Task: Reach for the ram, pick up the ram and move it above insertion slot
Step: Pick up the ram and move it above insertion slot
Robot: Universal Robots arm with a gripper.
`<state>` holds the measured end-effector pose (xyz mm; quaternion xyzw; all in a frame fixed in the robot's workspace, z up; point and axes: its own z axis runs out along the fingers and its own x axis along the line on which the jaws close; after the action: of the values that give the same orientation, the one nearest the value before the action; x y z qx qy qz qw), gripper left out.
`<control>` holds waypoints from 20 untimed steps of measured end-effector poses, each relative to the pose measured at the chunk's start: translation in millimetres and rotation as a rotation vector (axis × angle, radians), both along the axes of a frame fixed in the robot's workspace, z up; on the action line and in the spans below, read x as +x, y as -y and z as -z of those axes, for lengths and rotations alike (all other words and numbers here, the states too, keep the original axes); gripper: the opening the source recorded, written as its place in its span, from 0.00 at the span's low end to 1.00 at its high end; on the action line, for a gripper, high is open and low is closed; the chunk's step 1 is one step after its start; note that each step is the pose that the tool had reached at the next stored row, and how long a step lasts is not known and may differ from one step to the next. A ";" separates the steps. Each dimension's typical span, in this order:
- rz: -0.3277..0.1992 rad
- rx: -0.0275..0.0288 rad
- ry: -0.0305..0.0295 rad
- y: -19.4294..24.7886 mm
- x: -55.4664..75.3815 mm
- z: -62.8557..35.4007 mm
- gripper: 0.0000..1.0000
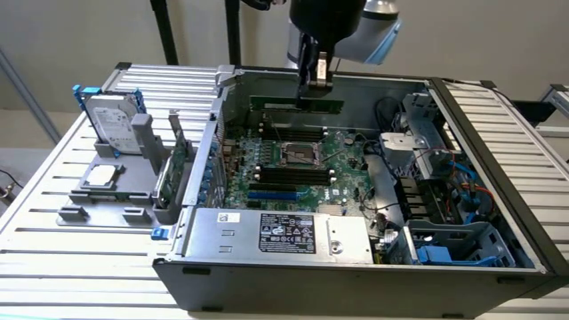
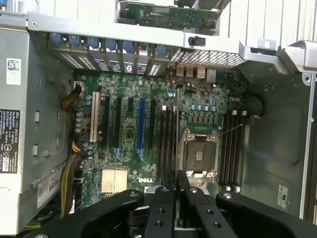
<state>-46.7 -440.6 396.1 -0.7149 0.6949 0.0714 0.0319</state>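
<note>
The gripper (image 1: 316, 88) pinched the ram (image 1: 296, 104) by its top edge. The green stick hung level in the air above the motherboard (image 1: 294, 163), near the back wall of the open computer case (image 1: 356, 267).

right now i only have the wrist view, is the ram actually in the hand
Observer: Yes. In the exterior view the hand is shut on the ram, gripping its top edge.
Operator: is it down in a slot or up in the air
Observer: Up in the air. It hangs level above the motherboard, clear of the slots, toward the far wall of the case.
Operator: whats outside the case
Observer: A grey holder sits on the exterior view's left, with a silver hard drive standing upright in it.
</note>
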 end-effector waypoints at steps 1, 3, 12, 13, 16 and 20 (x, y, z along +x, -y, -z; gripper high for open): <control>0.006 -0.0012 -0.0001 -0.3 0.2 0.3 0.13; 0.013 -0.0047 0.0000 -1.5 0.5 1.0 0.13; 0.020 -0.0178 0.0002 -15.8 1.0 2.7 0.13; 0.020 -0.0197 0.0002 -17.1 1.3 2.8 0.13; 0.020 -0.0219 0.0002 -19.3 1.9 3.0 0.13; 0.020 -0.0221 0.0002 -19.3 2.0 2.9 0.13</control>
<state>-44.7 -421.3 393.2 -0.7082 0.7027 0.0633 0.0248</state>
